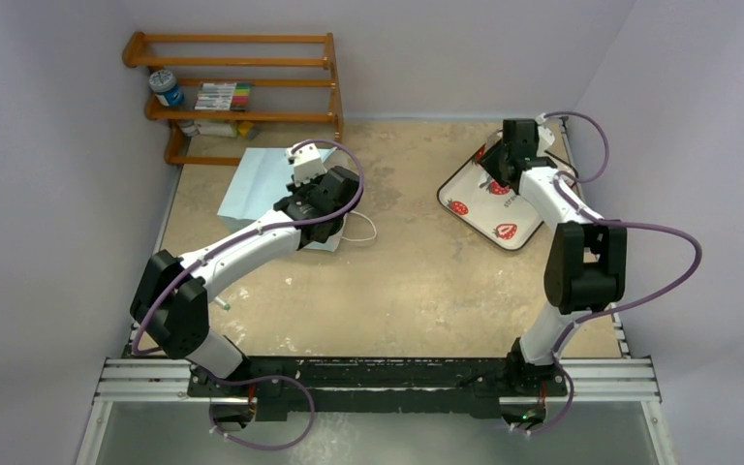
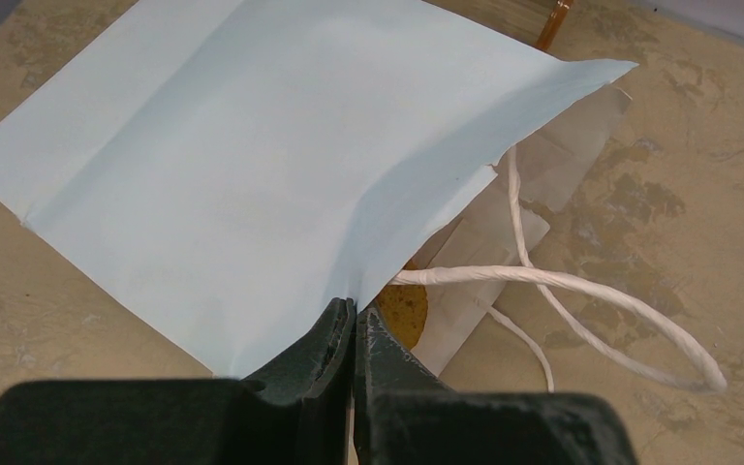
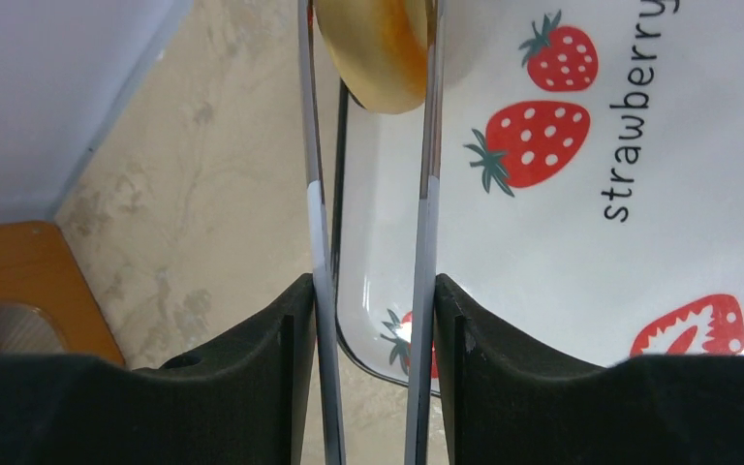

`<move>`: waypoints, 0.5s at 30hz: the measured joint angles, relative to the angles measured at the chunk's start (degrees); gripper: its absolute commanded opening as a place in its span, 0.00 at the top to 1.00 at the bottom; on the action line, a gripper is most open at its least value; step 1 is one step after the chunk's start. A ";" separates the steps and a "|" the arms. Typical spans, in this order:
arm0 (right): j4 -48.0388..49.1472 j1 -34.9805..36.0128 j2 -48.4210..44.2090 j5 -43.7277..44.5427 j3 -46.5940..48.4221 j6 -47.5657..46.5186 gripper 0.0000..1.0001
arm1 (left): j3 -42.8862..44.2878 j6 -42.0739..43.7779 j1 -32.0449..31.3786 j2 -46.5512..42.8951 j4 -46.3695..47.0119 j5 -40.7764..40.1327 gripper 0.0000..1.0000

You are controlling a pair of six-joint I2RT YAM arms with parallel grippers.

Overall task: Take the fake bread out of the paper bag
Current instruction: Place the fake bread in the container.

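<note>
At tray (image 3: pixel 562 291) edge — R end effector (image 3: pixel 370 29) grips bagel (image 3: pixel 378 73).

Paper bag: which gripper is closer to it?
Left. The left gripper pinches the edge of the paper bag; the right gripper is well away, holding fake bread at the strawberry tray.

Pale blue paper bag (image 2: pixel 232 165) with white cord handles (image 2: pixel 562 281), white tray (image 3: pixel 542 281) with red strawberries and black letters, orange-tan toy bagel (image 3: pixel 378 48), sandy blotchy table (image 1: pixel 426 281), orange wooden rack (image 1: pixel 232 61)
</note>
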 measured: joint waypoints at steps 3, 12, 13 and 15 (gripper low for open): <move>-0.20 -0.35 0.09 0.15 1.81 0.00 0.53 | 0.02 -0.02 0.00 0.00 -0.02 -0.02 1.00; -0.74 -0.92 0.09 0.15 2.16 -0.04 0.54 | 0.02 -0.02 0.00 0.00 0.00 0.00 1.00; -0.74 -0.98 0.09 0.17 2.16 -0.07 0.54 | 0.02 -0.02 0.00 0.00 0.00 0.00 1.00; -0.85 -1.18 0.09 0.26 2.16 -0.07 0.54 | 0.02 -0.02 0.00 0.00 0.00 0.00 1.00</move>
